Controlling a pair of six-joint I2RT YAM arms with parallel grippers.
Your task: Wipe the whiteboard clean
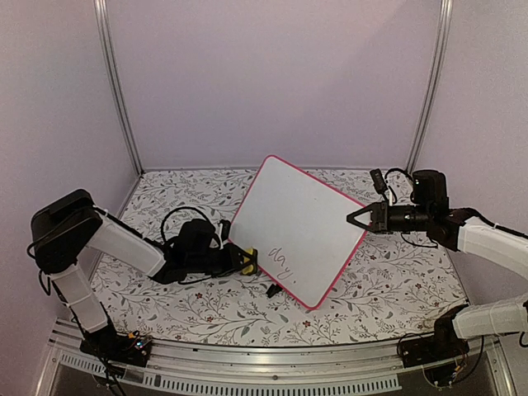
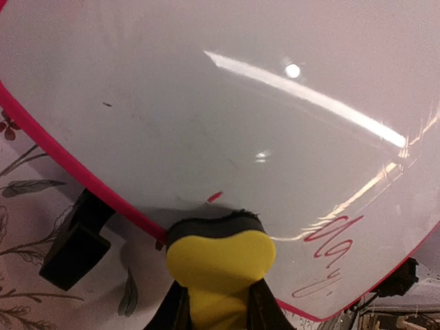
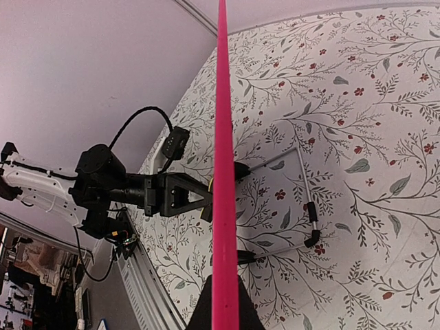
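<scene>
The whiteboard (image 1: pixel 301 216) bears red handwriting (image 1: pixel 281 262): "day."

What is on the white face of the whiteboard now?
Red handwriting near the lower corner, one short red stroke, and a yellow eraser whose dark pad meets the whiteboard by its rim, held in the left fingers. Whether ink lies beneath the pad cannot be seen.

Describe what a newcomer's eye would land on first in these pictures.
The pink-framed whiteboard stands out first, tilted at the middle of the flowered table, with red handwriting near its lower edge. The right gripper pinches its right edge, and the left gripper holds a yellow eraser against its lower left edge.
</scene>
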